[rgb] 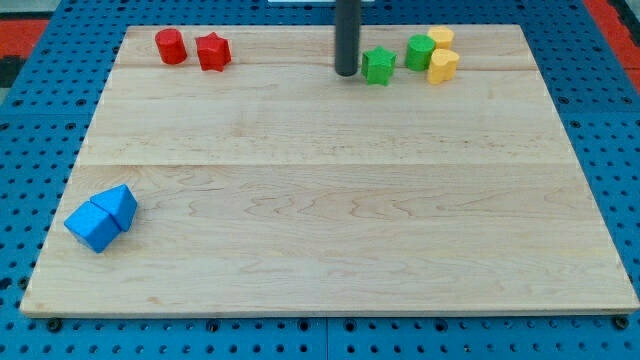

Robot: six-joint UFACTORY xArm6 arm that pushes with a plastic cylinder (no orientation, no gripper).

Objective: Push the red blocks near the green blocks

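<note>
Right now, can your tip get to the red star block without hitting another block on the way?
Probably yes. My tip stands just left of the green star, and the board between it and the red star holds no block. The red cylinder lies beyond, further left.

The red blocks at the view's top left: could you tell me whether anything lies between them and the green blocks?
No block does; only my tip stands just left of the green star, beyond the red star.

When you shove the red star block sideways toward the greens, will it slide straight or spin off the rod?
The red star block sits flat, so it probably slides rather than rolls. Its points may let it rotate off my tip. The red cylinder beside it will likely get nudged too.
</note>
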